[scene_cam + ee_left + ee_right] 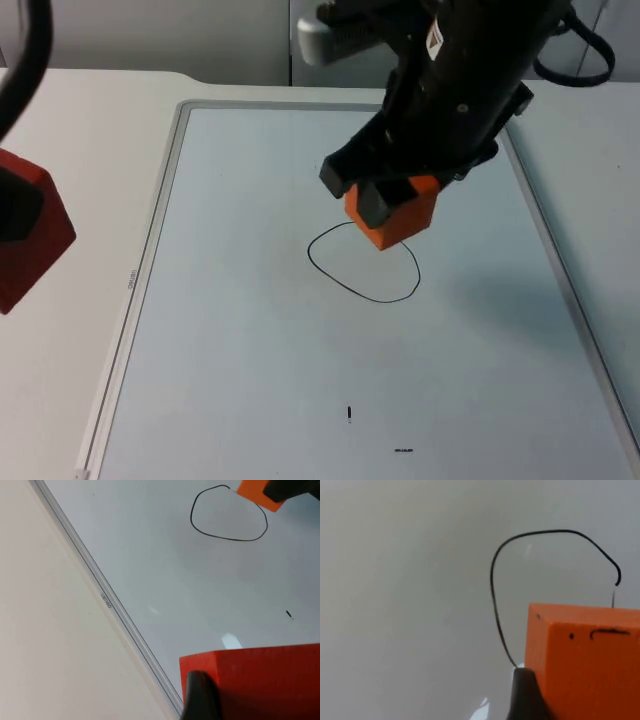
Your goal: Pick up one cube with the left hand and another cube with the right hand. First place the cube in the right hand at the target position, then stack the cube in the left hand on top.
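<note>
A: Have both been picked up?
B: Yes. The orange foam cube (393, 215) is gripped by the right gripper (385, 200) over the hand-drawn black oval (364, 262) mid-whiteboard (250, 300).
A: And the other?
B: The red foam cube (28, 235) is clamped in the left gripper (15, 212) beyond the whiteboard's left edge; placing and stacking remain

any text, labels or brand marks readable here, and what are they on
No text reads with certainty.
Whiteboard frame: small printed brand mark, too small to read surely.
Whiteboard surface: tiny dark print near the front edge, illegible; a short pen stroke, not a character.
Orange cube in the right gripper: a pen dot and dash, no letters.
Red cube in the left gripper: none.
</note>
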`<state>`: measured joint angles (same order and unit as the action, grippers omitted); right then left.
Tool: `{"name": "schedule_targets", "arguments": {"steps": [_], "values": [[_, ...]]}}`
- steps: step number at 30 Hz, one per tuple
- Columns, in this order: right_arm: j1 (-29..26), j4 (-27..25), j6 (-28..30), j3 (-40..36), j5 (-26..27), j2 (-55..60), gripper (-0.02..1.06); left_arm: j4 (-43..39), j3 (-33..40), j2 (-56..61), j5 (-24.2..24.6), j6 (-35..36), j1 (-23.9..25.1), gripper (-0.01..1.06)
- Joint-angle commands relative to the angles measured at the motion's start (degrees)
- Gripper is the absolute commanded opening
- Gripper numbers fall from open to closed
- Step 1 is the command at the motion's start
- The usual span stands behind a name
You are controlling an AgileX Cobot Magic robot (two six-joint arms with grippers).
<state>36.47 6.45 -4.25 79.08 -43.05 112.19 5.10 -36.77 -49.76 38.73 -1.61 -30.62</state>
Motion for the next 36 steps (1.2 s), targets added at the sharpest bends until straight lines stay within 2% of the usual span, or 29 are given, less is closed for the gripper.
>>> {"name": "schedule_targets", "arguments": {"steps": [1,5,11,21,28,36], "values": [[-2.5,-1.2,1.8,0.5,-0.1,1.4,0.00,0.1,0.2,0.4,-0.8,0.1,-0.5,0.19],[-2.9,0.3,1.8,0.5,0.1,2.4,0.00,0.1,0.2,0.4,-0.9,0.1,-0.5,0.19],[-2.7,-1.0,1.7,0.8,4.3,4.8,0.00,0.2,0.2,0.4,-0.9,0.1,-0.5,0.19],[-2.7,-2.5,1.9,6.8,0.8,9.3,0.00,0.2,0.2,0.4,-0.9,0.1,-0.5,0.19],[-2.5,-5.5,3.6,6.9,0.4,11.6,0.00,0.2,0.2,0.4,-0.9,0.1,-0.5,0.19],[-2.0,-5.2,3.7,6.9,1.1,12.8,0.00,0.2,0.2,0.4,-0.9,0.1,-0.5,0.19]]}}
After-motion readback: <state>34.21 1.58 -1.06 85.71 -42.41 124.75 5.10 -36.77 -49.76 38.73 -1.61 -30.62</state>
